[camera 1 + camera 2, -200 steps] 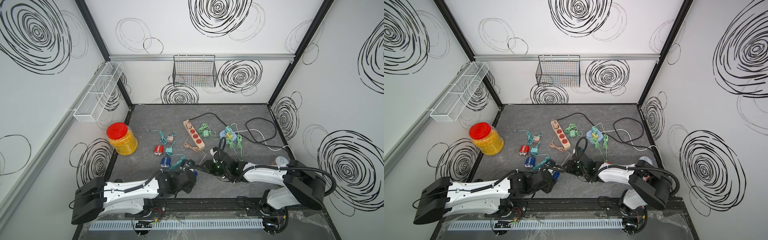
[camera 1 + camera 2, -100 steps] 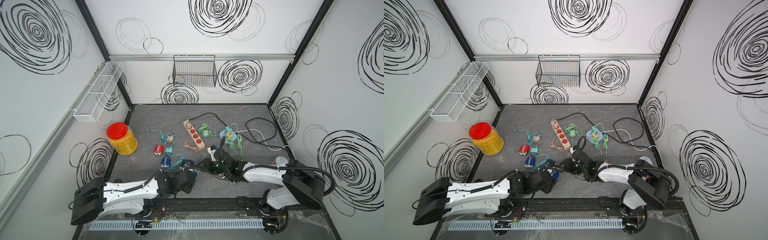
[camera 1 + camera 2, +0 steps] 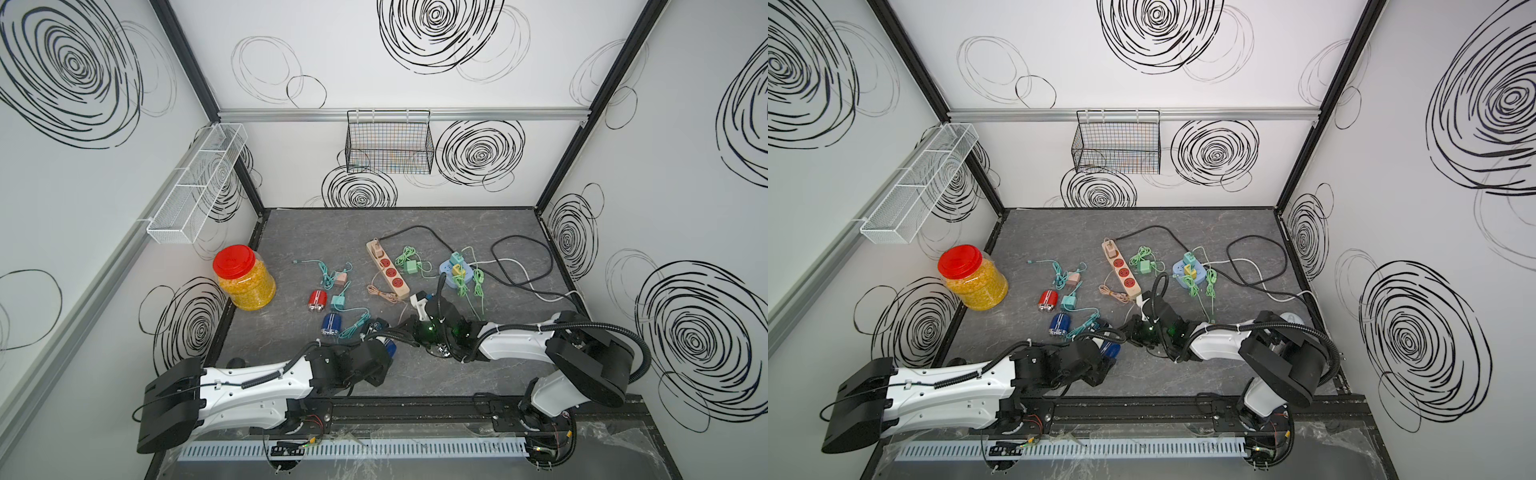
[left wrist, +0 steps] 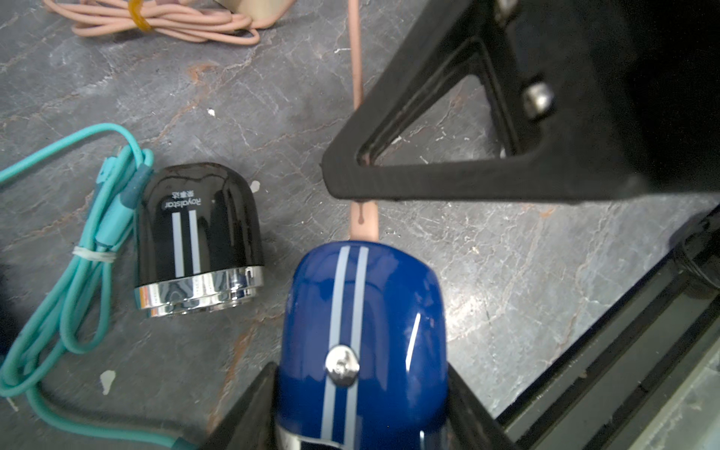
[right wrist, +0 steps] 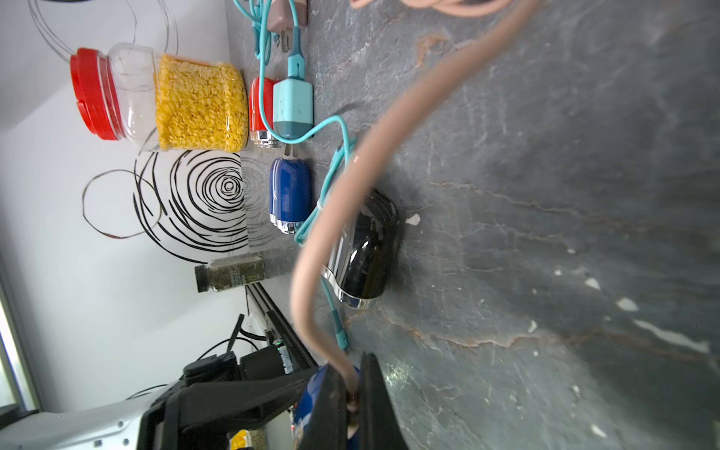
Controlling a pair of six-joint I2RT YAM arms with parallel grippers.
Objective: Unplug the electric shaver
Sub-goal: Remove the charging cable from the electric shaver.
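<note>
Our left fingers (image 4: 249,413) clamp the blue shaver (image 4: 362,311) near the front edge of the table (image 4: 506,272), just beside a black shaver (image 4: 198,237). Our right fingers (image 5: 376,401) pinch the pink cable (image 5: 389,128) right where its plug meets the blue shaver.

The right gripper (image 5: 350,374) has its two dark fingers (image 5: 376,393) pressed together on a pink cable (image 5: 389,128), which arcs away over the grey worktop (image 5: 545,195). A blue shaver (image 5: 307,405) shows just behind the fingers. Farther off lie a black shaver (image 5: 366,253), a second blue shaver (image 5: 290,191), a red shaver (image 5: 259,109), a teal charger (image 5: 292,103) and a red-lidded jar (image 5: 187,101).
</note>
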